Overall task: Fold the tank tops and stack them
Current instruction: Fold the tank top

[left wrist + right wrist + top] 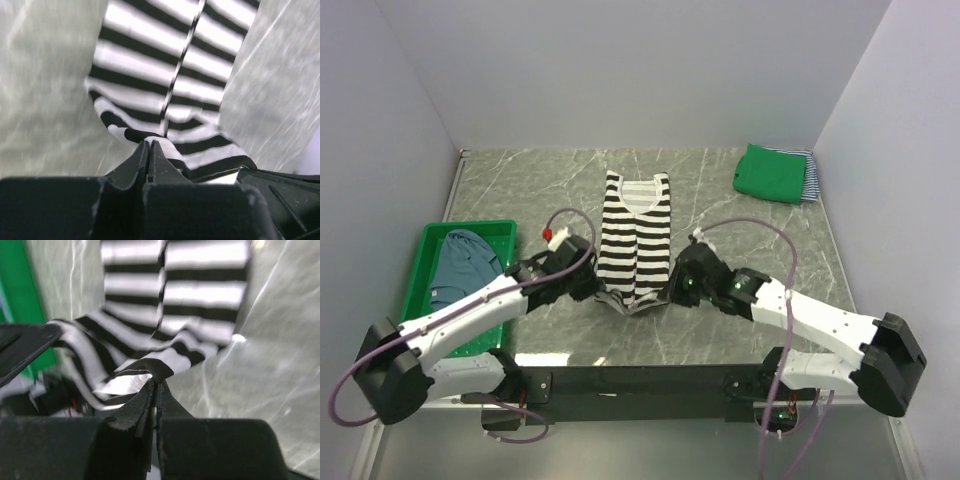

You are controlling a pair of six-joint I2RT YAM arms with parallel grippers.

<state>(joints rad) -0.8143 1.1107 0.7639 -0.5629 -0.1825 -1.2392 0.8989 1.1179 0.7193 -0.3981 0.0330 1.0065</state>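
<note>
Seemingly midway — plain green cloth top lies stacked far right on thin-striped cloth top; left hand and right hand pinch the near hem of the bold black-white striped top; dusty blue top not yet folded.

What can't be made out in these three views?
1. Top view: near hem of the black-white striped tank top, covered by the left gripper and right gripper, both shut on it.
2. Top view: dusty blue top in the green bin, partly behind the left arm.
3. Top view: thin-striped top, mostly under the green top.
4. Wrist views: blurred; how much cloth each pinch holds is unclear.
</note>
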